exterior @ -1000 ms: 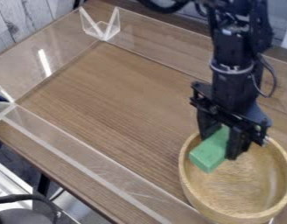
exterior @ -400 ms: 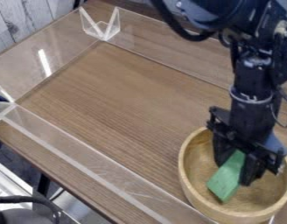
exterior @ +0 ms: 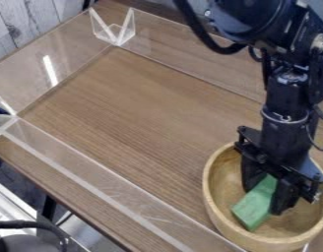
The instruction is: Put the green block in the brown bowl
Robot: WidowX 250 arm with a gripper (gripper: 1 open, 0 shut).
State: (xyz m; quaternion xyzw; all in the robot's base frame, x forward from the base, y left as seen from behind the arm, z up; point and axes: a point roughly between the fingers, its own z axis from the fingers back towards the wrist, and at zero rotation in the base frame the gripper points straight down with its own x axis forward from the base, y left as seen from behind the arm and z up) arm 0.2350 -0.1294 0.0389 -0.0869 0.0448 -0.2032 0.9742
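One arm reaches down into the brown bowl [exterior: 227,211] at about five o'clock on the wooden table [exterior: 118,108], and we see its gripper [exterior: 276,193] clamped on the green block [exterior: 256,206], whose lower end sits low inside the bowl. Around it we find clear acrylic walls [exterior: 86,164] edging the table — and a small clear stand [exterior: 113,27] at eleven o'clock, well apart from the bowl.
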